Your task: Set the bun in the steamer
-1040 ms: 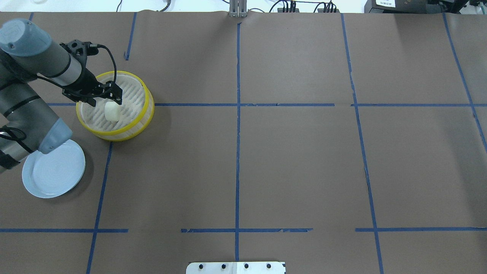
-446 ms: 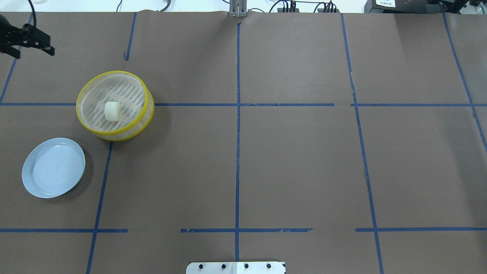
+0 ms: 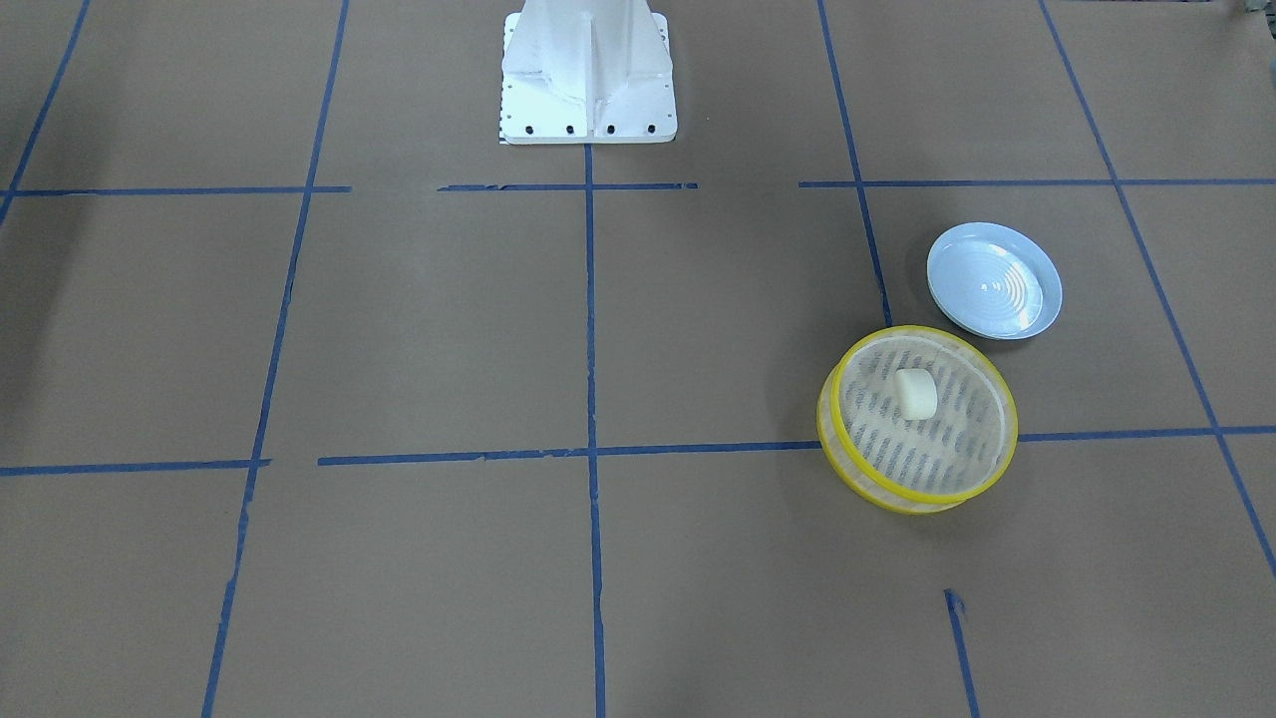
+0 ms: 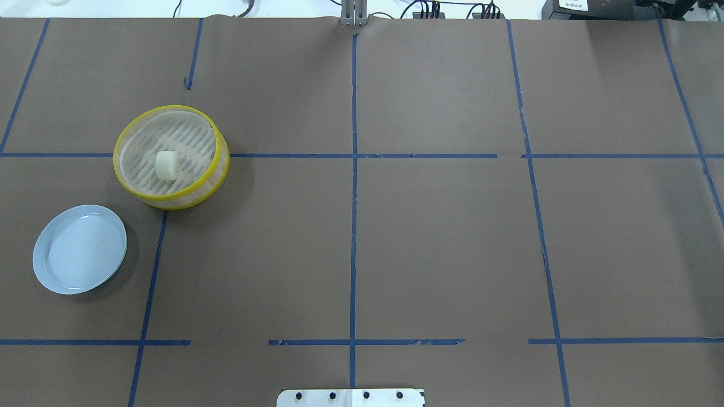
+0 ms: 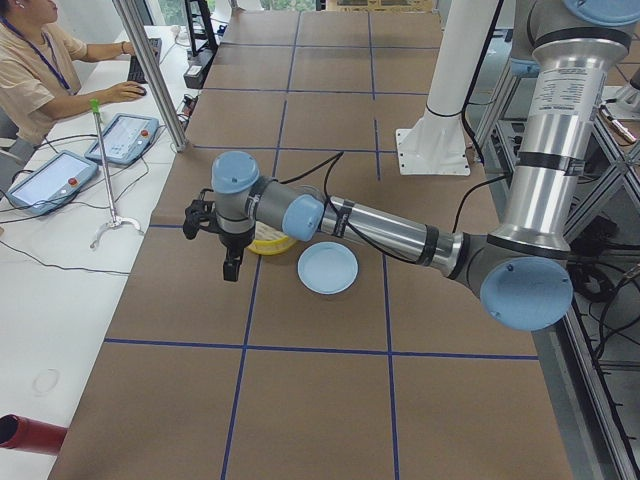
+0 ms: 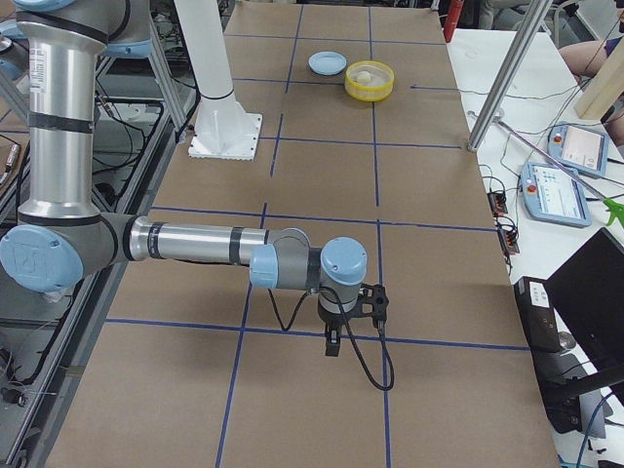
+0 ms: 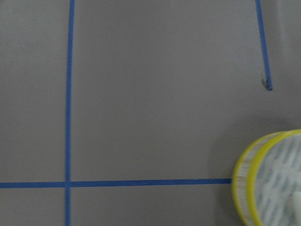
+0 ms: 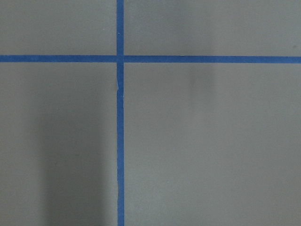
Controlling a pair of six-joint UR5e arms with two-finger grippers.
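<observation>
The cream-white bun [image 4: 167, 165] lies inside the yellow-rimmed steamer [image 4: 115, 157] on the table's left side, near the basket's middle. It shows the same way in the front-facing view, bun [image 3: 915, 394] in steamer [image 3: 927, 331]. No gripper touches either. My left gripper [image 5: 232, 265] shows only in the exterior left view, held above the table beside the steamer [image 5: 268, 241]; it is wide open. My right gripper [image 6: 332, 343] shows only in the exterior right view, far from the steamer [image 6: 370, 82]; it is wide open too. The left wrist view catches the steamer's rim [image 7: 256, 188].
A pale blue plate [image 4: 79, 249] with nothing on it lies near the steamer, toward the robot; it also shows in the front-facing view [image 3: 994, 279]. The robot's white base [image 3: 588, 70] stands at the table's middle edge. Blue tape lines grid the brown table.
My left arm has pulled away from over the steamer and left the overhead view. The bun stays in the steamer, unmoved.
</observation>
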